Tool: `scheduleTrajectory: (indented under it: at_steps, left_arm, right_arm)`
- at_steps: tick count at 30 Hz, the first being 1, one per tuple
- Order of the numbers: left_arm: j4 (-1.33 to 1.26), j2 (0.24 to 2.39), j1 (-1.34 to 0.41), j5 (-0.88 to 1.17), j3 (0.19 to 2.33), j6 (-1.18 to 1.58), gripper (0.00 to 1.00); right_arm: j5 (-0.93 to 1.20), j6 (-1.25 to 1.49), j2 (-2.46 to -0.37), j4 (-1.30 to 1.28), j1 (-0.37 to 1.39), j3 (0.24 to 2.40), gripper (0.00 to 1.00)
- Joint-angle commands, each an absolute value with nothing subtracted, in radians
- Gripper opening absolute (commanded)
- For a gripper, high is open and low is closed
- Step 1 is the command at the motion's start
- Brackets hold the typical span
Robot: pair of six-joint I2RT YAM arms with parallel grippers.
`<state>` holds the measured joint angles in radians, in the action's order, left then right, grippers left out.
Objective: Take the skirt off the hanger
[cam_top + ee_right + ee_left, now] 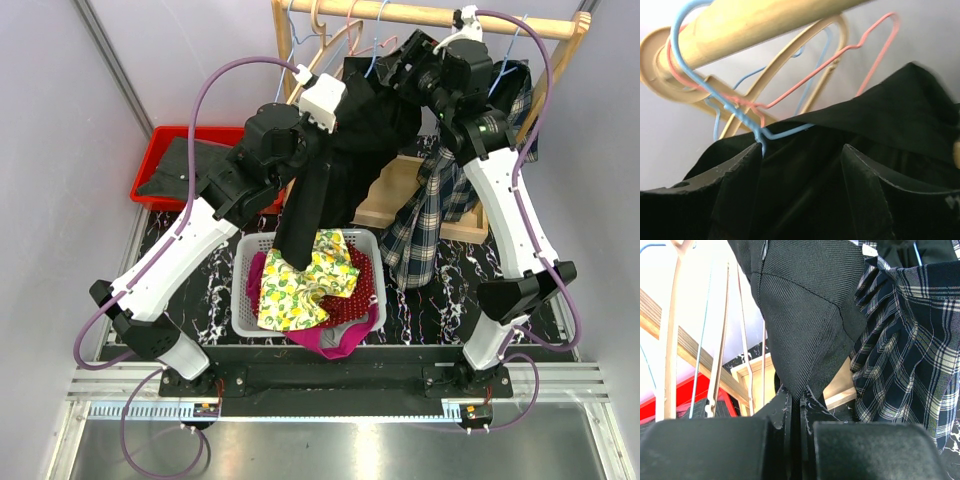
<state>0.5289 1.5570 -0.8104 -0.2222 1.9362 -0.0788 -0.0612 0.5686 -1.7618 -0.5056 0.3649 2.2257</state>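
On my feed the left arm rises from its base at the near-left corner, forearm slanting up and inward, wrist bent toward the rack. Its end effector (795, 402) is clenched on a fold of the black skirt (375, 110), the fingers pressed together with the twill pinched between them. The right arm folds out at the elbow on the right, then runs its long white link up toward the wooden rail (420, 15). Its wrist turns left so the right end effector (802, 150) sits just below the rail. That one is closing — fingers still apart, one on each side of the skirt's top edge. The twisted neck of the blue hanger (747, 117) lies right at the fingertip on the left of that wrist view. The black skirt hangs from that hanger on the rail, between pale empty hangers and a plaid skirt (430, 210). Below the rack — on the black marbled counter (450, 300) — a white basket (240, 300) holds a lemon-print cloth (300, 285).
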Motion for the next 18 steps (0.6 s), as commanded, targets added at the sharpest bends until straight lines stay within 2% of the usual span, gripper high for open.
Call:
scheduleTrajectory:
  at_steps: [1,8,11,15,16,18]
  left_arm:
    - [0.505,1.503,-0.818,-0.213,1.944,-0.092,0.0]
    - [0.506,1.514,-0.818,-0.21,1.954,-0.086,0.0]
    - [0.506,1.516,-0.818,-0.209,1.953,-0.084,0.0]
    - [0.505,1.519,-0.818,-0.213,1.948,-0.086,0.0]
    - [0.505,1.519,-0.818,-0.213,1.948,-0.084,0.0]
    - [0.506,1.519,-0.818,-0.213,1.948,-0.083,0.0]
  right_arm:
    - [0.164,0.679,-1.758,-0.361,0.359,2.186,0.71]
    - [0.256,0.747,-1.781,-0.281,0.356,2.161,0.68]
    - [0.255,0.759,-1.786,-0.267,0.356,2.148,0.6]
    - [0.278,0.804,-1.795,-0.223,0.354,2.132,0.44]
    - [0.281,0.813,-1.799,-0.213,0.354,2.129,0.35]
    - [0.294,0.833,-1.804,-0.187,0.354,2.122,0.25]
